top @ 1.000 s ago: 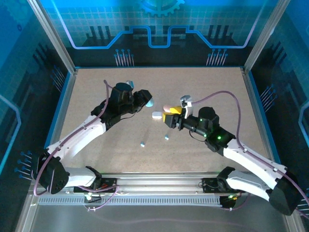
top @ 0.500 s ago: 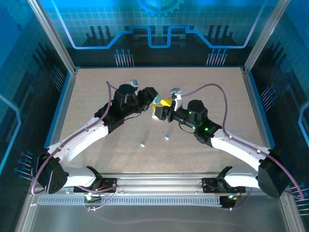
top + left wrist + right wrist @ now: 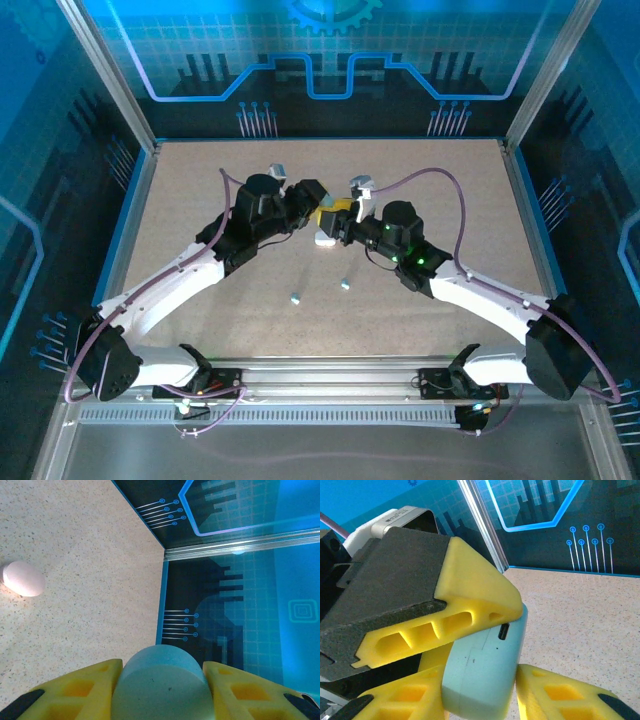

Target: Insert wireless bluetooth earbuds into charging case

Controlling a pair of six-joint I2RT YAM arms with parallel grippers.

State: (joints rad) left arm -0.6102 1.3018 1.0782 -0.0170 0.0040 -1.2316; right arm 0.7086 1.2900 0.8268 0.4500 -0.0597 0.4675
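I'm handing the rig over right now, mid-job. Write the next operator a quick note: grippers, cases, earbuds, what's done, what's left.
Left gripper: shut on the light blue case, held off the table.
Right gripper: fingers flank that same case; grip unclear.
Two light blue earbuds lie loose on the table, nearer the arm bases. White case and pink case also on the table.
Done: case lifted; it looks closed.
Left: open it, seat both earbuds.
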